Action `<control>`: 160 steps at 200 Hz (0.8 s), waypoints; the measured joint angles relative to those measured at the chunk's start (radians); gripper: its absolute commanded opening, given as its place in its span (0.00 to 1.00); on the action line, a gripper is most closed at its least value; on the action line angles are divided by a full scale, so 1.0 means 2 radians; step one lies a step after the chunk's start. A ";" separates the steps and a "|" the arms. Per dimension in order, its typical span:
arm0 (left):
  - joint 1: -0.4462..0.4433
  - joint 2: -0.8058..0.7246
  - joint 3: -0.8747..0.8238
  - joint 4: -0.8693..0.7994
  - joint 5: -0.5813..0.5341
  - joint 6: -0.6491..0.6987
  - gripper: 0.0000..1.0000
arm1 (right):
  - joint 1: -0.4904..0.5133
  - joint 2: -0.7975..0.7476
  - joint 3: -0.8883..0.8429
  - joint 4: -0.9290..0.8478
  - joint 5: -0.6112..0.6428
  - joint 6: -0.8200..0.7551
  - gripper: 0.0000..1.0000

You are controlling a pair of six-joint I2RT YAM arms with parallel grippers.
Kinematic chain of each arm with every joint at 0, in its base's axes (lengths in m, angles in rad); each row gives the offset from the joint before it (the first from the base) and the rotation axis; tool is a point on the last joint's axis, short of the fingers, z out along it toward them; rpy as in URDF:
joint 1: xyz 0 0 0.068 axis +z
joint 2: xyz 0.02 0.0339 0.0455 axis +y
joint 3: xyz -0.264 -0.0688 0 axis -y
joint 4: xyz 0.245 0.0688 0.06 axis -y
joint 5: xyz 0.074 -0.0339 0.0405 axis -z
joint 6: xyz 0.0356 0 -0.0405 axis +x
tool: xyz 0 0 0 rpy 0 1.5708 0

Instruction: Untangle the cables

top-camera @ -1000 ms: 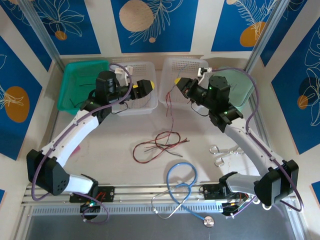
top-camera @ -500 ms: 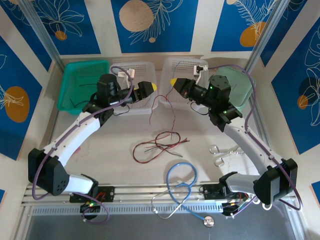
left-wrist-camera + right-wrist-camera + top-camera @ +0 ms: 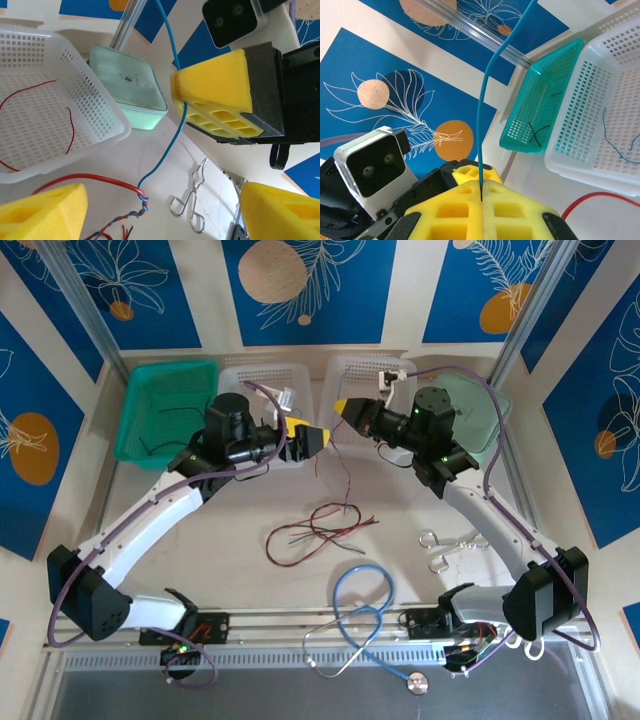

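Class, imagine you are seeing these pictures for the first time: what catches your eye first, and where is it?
The two yellow-fingered grippers facing each other above the back of the table: the right gripper pinches a thin blue wire, and the left gripper stands open beside it. Below them a loose tangle of red and dark cables lies mid-table, with a blue stethoscope near the front edge.

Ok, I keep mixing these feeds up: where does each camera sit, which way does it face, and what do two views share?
Top external: high at the near edge of the table, facing down; shows left gripper and right gripper.
Left wrist: on that wrist, faces the right gripper and a white basket; own open fingers below.
Right wrist: on that wrist, faces along the blue cable toward the teal basket; own shut fingers below.
Shared: both wrist views show that cable meeting the right gripper.
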 measured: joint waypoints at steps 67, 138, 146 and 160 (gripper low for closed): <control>-0.014 0.038 0.052 -0.006 -0.002 0.019 0.57 | 0.012 0.004 0.004 0.001 -0.008 0.000 0.00; -0.025 0.040 0.058 -0.019 -0.006 0.024 0.23 | 0.012 0.007 0.018 0.005 -0.014 0.000 0.00; -0.025 0.040 0.058 -0.019 -0.008 0.026 0.10 | 0.012 0.007 0.019 0.006 -0.015 0.000 0.00; -0.026 0.040 0.058 -0.019 -0.009 0.025 0.00 | 0.012 0.007 0.020 0.007 -0.017 0.000 0.04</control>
